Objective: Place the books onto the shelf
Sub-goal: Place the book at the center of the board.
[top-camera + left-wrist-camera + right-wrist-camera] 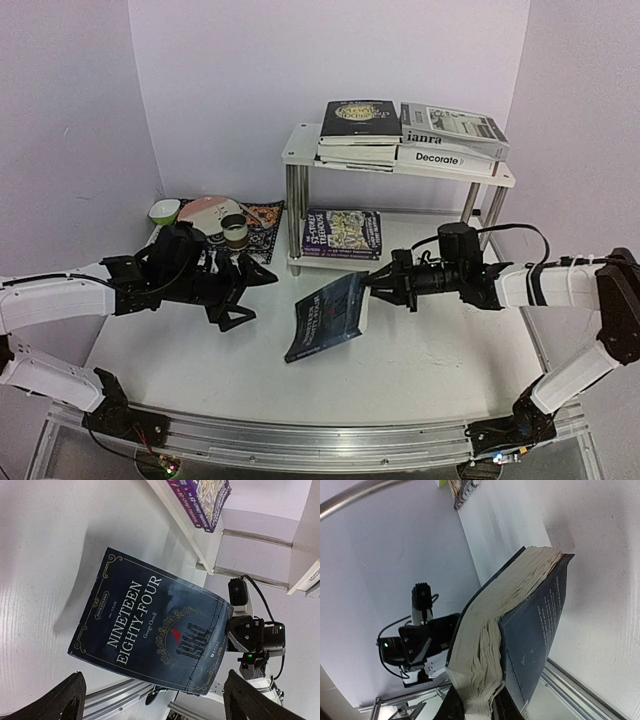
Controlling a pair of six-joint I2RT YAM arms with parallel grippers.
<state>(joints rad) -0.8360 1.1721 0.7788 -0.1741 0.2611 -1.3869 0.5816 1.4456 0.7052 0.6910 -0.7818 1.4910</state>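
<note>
Top view, from the left: the left arm (60, 295) reaches in, and its jaws stand wide open with nothing in them. They face the cover of the blue book (330, 315), just to their right. This book leans on a slant. Its long side runs left to right, from a low end by the tabletop (430, 370) up to a high end. I cannot tell if the low end touches. The right arm (540, 285) has its jaws pinched tight on the high end, so this arm is nearer. The shelf (298, 148) sits just behind, with books (358, 120) on top and a purple book (342, 233) on the low board. I think the blue book must go back and up.
</note>
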